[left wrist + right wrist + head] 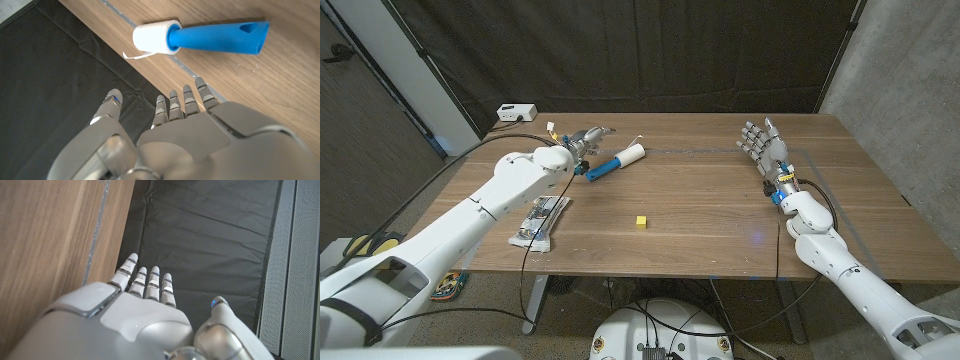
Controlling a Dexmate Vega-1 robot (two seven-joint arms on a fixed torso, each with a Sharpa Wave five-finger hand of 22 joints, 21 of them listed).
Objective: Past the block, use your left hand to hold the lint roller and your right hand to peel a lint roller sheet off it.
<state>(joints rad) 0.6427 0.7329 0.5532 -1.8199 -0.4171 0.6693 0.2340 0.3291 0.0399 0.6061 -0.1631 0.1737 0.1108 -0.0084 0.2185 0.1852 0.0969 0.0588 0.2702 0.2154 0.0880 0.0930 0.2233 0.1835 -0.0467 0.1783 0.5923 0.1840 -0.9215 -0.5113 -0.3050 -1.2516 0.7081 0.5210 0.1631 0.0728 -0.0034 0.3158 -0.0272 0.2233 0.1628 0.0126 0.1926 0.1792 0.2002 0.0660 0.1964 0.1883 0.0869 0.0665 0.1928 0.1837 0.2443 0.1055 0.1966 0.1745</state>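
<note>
The lint roller [617,161] lies on the table past the small yellow block [641,221], its blue handle [217,36] toward my left hand and its white roll [156,38] at the far end. A loose sheet corner [134,55] sticks out from the roll. My left hand [584,140] hovers just beside the handle end, fingers apart, holding nothing; its fingers [182,102] stop short of the roller. My right hand [762,141] is raised at the table's right side, fingers spread [147,282], with nothing in it.
A clear packet [541,220] lies near the table's left front edge. A white box [516,112] sits at the far left corner with a cable. Dark curtain hangs behind the table.
</note>
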